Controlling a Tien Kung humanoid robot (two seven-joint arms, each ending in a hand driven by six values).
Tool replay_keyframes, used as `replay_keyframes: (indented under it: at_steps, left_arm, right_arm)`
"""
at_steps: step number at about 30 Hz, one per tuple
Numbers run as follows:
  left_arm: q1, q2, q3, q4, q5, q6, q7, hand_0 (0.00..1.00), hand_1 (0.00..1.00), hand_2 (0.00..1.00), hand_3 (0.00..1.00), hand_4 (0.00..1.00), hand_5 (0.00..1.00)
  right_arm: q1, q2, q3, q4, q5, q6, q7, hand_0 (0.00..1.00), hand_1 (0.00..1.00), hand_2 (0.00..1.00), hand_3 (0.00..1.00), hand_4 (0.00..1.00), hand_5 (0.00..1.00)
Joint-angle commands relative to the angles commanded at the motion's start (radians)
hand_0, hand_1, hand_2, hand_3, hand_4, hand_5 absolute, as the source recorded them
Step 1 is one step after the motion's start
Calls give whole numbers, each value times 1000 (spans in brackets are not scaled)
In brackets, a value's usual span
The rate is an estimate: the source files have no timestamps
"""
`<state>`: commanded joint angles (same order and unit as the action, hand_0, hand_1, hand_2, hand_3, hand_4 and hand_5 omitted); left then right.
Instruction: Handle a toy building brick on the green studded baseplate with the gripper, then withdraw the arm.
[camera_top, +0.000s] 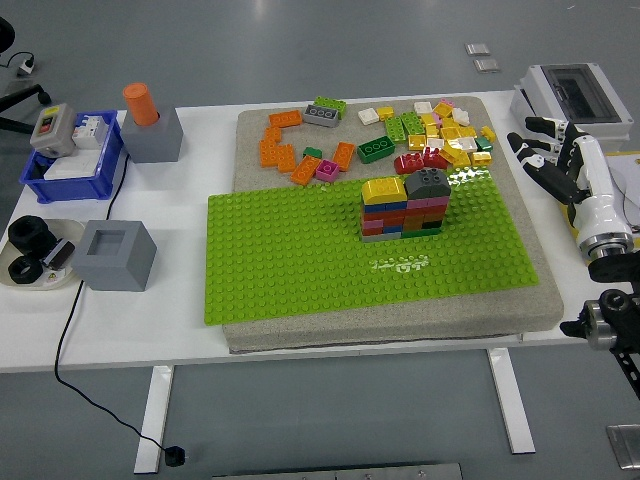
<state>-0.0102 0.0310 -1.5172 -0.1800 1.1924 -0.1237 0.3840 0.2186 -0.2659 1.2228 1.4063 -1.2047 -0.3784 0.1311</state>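
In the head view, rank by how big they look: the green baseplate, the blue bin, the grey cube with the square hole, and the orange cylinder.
1. Green baseplate, by far the largest.
2. Blue bin.
3. Grey cube, close to the bin; it sits nearer the camera, so this order is unsure.
4. Orange cylinder, the smallest.

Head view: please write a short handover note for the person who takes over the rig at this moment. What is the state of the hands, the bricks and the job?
Right hand: open, fingers spread, holding nothing, beside the mat's right edge, off the green baseplate.
Left hand: not in view.
Brick stack: stands on the baseplate, right of centre; dark grey sloped brick and yellow brick on top.
Loose bricks: on the mat behind the baseplate.
Done: brick appears placed, hand clear of the stack.
Left: finish pulling the right arm away.
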Motion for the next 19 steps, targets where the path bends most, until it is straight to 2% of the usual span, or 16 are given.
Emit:
replay_keyframes:
  at_steps: [5,6,11,12,19]
  left_arm:
    - [0,-1,-3,0,6,-2,2,647,652,694,824,998,983]
    - [-1,-1,-4,0,7,-2,2,648,652,693,823,998,984]
    - [0,-4,-7,0,19,-5,9,648,652,693,823,998,984]
    - [0,-4,-8,0,21,-6,10,648,653,689,823,998,979]
    - [0,-2,-21,0,44,-8,13,648,653,689,823,998,979]
  right_arm:
    - [-4,2,4,-8,14,-1,5,509,651,738,653,788,343]
    - [-4,2,5,-9,15,-2,6,509,648,735,650,764,297]
    - [-14,-5,12,6,13,-5,6,509,648,735,650,764,297]
    - [-17,-7,11,15,10,-6,4,506,646,732,648,804,359]
    - [-21,-12,2,53,-16,-10,-2,506,646,732,648,804,359]
